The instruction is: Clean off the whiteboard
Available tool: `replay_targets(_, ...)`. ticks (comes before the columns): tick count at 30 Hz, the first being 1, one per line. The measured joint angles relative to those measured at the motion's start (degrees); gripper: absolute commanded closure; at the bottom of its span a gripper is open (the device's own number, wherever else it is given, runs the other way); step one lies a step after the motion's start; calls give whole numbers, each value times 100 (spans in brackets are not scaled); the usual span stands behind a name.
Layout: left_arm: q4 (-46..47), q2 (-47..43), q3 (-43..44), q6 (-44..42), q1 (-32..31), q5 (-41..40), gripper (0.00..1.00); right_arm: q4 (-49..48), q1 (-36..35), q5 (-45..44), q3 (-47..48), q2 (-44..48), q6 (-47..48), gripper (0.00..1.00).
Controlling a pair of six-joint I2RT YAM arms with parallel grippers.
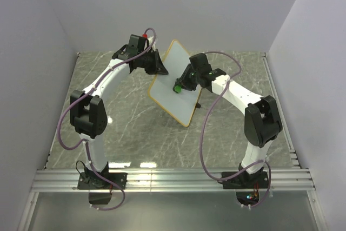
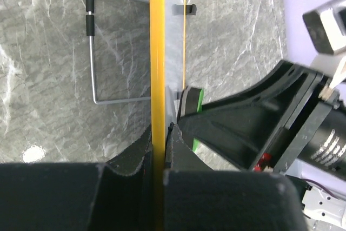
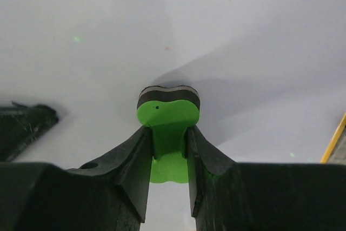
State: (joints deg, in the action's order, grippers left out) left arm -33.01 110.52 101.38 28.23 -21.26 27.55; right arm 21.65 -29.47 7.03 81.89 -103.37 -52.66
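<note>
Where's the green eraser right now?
In the top view, the green eraser is pinched in the right tool near the middle of the table, pressed against the tilted whiteboard that the left tool grips by its edge.

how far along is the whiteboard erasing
Done: left gripper is clamped on the frame of the whiteboard, holding it tilted. In hand: right gripper presses the green eraser against the board face. Left: the face shown looks clean, no red marks visible, so likely only a final pass and setting it down.

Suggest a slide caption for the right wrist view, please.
Right gripper, shut on a green eraser, holds its dark felt face to the whiteboard.
</note>
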Motion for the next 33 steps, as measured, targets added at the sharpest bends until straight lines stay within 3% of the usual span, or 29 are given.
replay_targets(11,72,-101,-114,70,-22,0,100,184,809,-538,-629,-391,-162,100)
replay_targets(17,109,-227,-153,0,-173,-90,100,492,804,-826,-780,-273,44,100)
replay_targets(18,107,-236,-151,-17,-184,-90,100,544,774,-826,-837,-157,72,93)
replay_targets(21,109,-247,-151,-55,-208,-116,100,957,673,-979,-1027,385,197,38)
replay_targets(23,90,-247,-136,-55,-208,-138,100,1384,651,-1189,-1110,866,282,16)
replay_targets(25,37,-223,-79,-55,-219,-157,100,1731,732,-1456,-1233,1270,372,1)
replay_targets(31,-221,-4,299,-33,-251,-221,99,2334,1032,-1851,-2417,1989,407,0)
replay_targets(33,-297,61,409,-4,-251,-236,91,2444,1034,-1810,-2782,1963,411,0)
